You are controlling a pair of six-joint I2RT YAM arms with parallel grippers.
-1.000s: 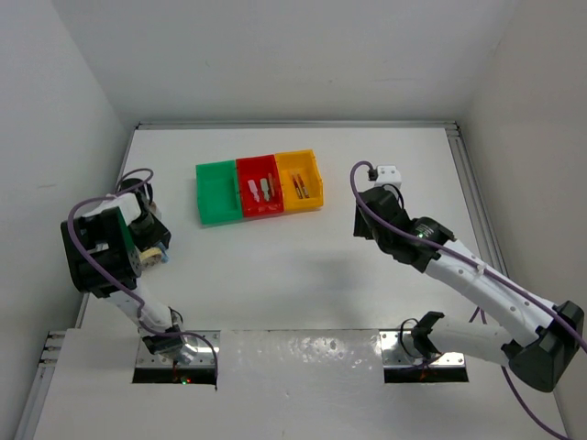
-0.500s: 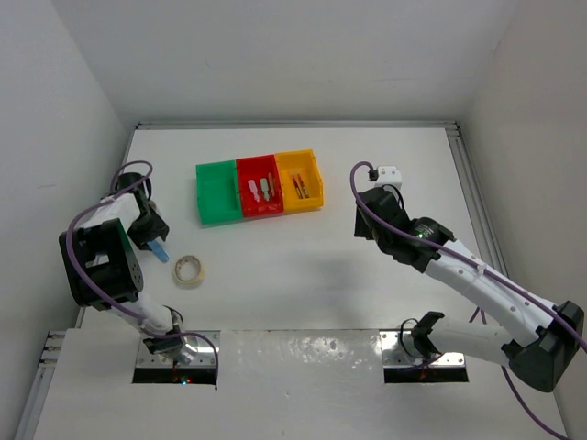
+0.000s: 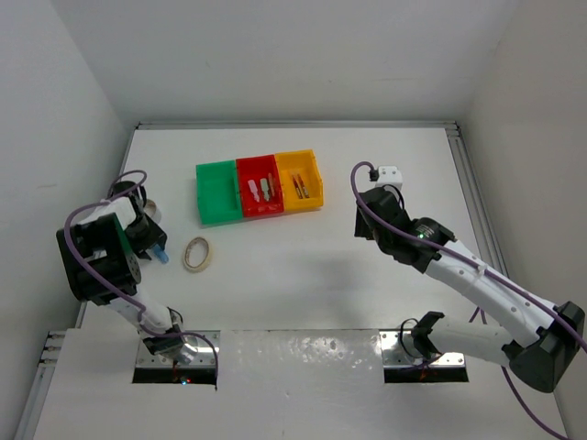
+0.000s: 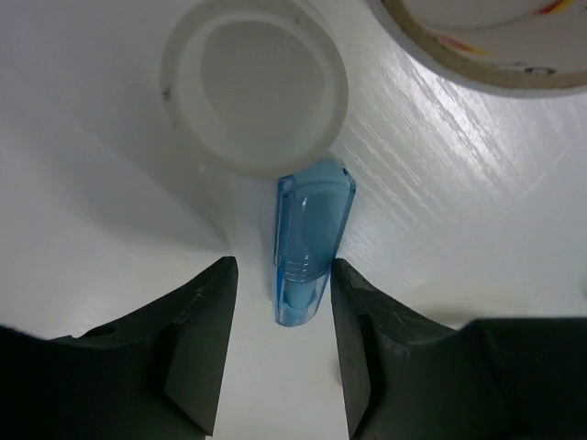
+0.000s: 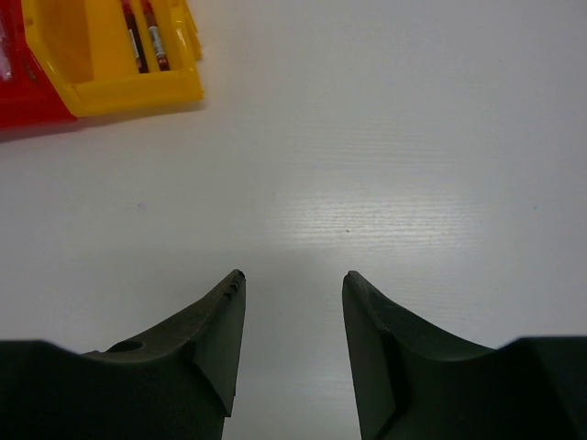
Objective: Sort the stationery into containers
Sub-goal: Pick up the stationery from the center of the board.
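Observation:
A translucent blue stubby stick [image 4: 312,243] lies on the white table, its near end between the open jaws of my left gripper [image 4: 280,266]. The fingers do not touch it. A clear ring [image 4: 254,87] lies just beyond the stick, and a beige tape roll [image 4: 477,46] is at the upper right. In the top view the left gripper [image 3: 154,243] is at the table's left, with the blue stick [image 3: 161,253] and the tape roll [image 3: 196,254] beside it. My right gripper [image 5: 293,275] is open and empty over bare table.
The green bin [image 3: 217,192], red bin [image 3: 260,186] and yellow bin [image 3: 300,180] stand joined at the back centre. The red one holds stubby sticks and the yellow bin [image 5: 110,87] holds thin red-orange pens [image 5: 147,41]. Walls close in the table on the left, right and back.
The tape roll has shifted up and to the right. The left gripper now straddles the blue stick. The right arm has not moved.

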